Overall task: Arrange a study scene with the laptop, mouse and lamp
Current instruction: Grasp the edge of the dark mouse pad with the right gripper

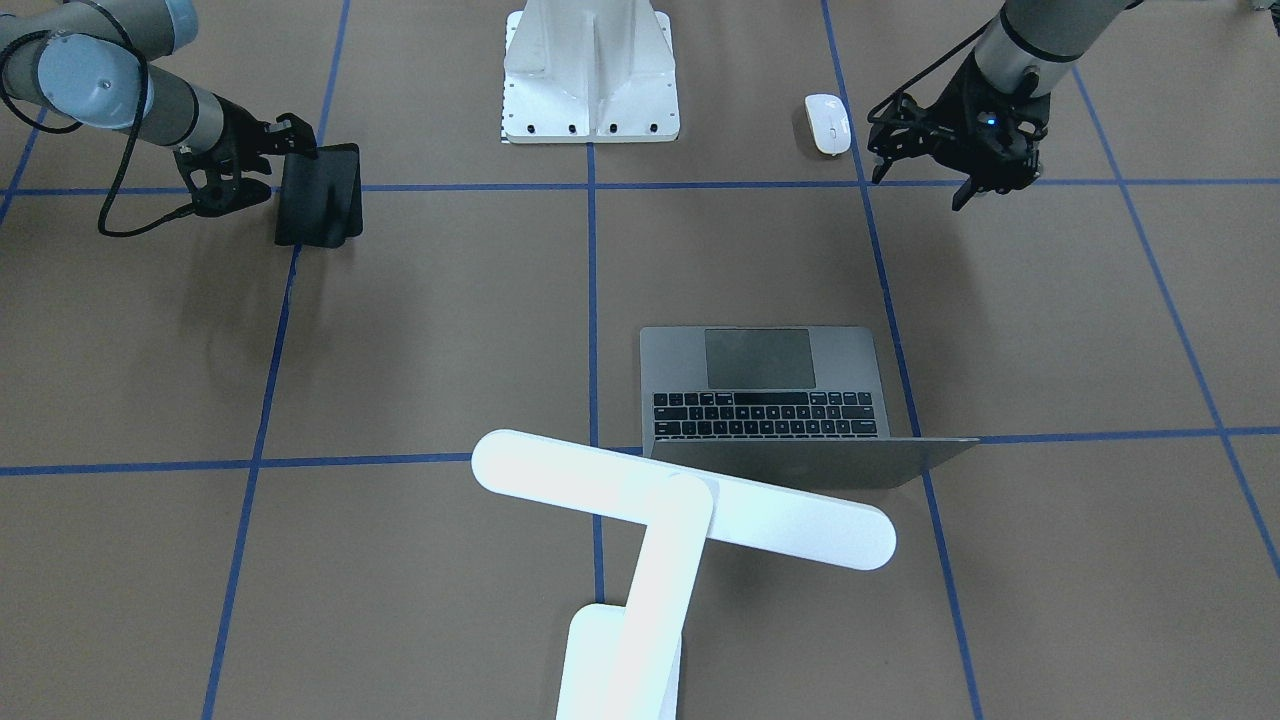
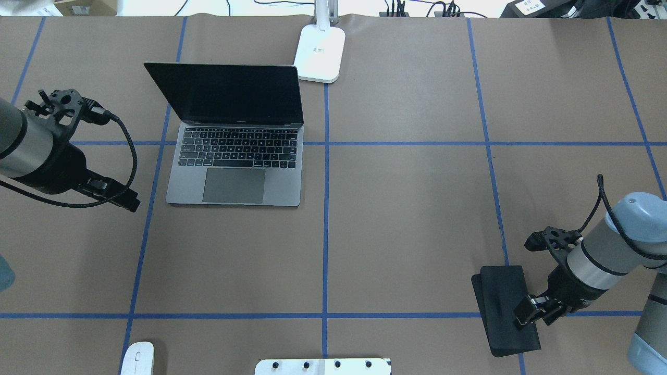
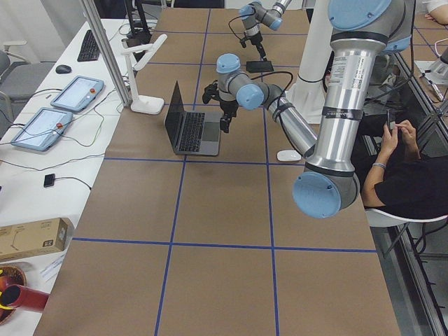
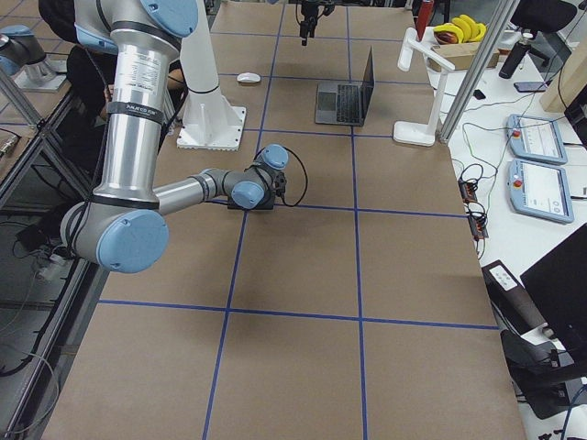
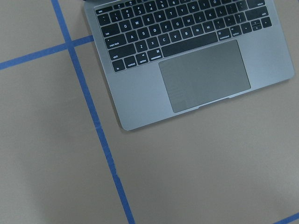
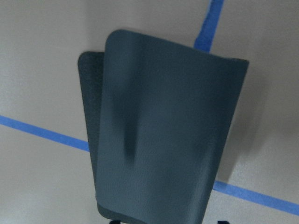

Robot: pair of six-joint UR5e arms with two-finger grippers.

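1. Overhead exterior shows you the laptop (image 2: 234, 177) open on the far left part of the table (image 2: 406, 219), with its screen dark and its keyboard facing the robot.
2. The lamp (image 2: 319, 54) stands at the far edge, its base just right of the laptop's lid.
3. The mouse (image 2: 137, 359) lies at the near edge, left of the white pedestal (image 2: 323, 366) and apart from it.
4. Your left gripper (image 1: 920, 180) hangs above the table left of the laptop, jaws spread, nothing between them.
5. Your right gripper (image 2: 527, 312) is at the near right, jaws still open and closing at one edge of a black mat (image 2: 500, 291). That edge is raised and the mat is bowed, with its other edge on the table.
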